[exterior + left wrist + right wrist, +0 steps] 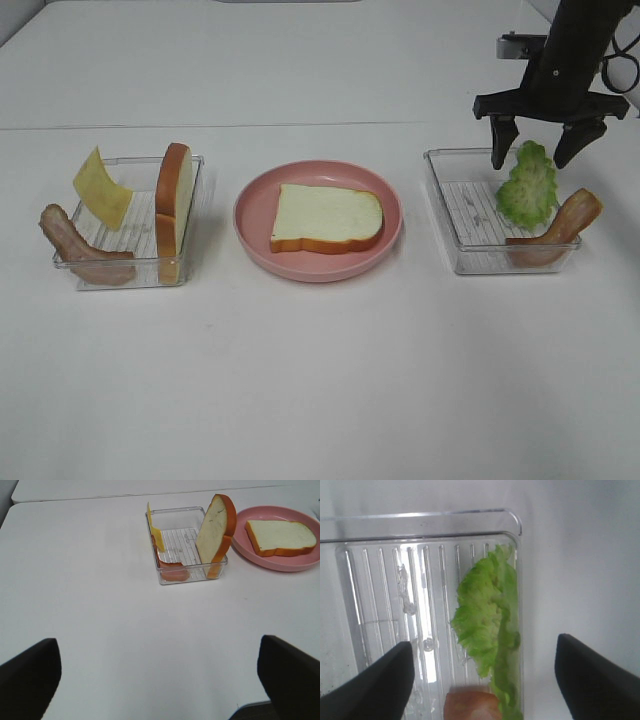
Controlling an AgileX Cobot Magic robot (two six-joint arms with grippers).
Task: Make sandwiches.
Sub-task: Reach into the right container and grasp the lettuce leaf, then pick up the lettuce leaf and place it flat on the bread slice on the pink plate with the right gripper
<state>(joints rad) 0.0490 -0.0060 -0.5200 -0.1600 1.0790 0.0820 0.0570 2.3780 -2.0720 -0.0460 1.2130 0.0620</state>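
Right tool [531, 158] hangs wide open above the lettuce [528, 192], gripping nothing. Left tool [159, 685] gapes too, empty.

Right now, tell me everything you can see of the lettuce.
The lettuce is a ruffled green leaf, toy-like, paler at the centre and darker at the frilly edge. It stands on edge in the clear tray on the right, leaning against that tray's outer wall. A bacon strip lies beside its base, apparently touching it. The right gripper hangs open above it, one finger to each side, not gripping it.
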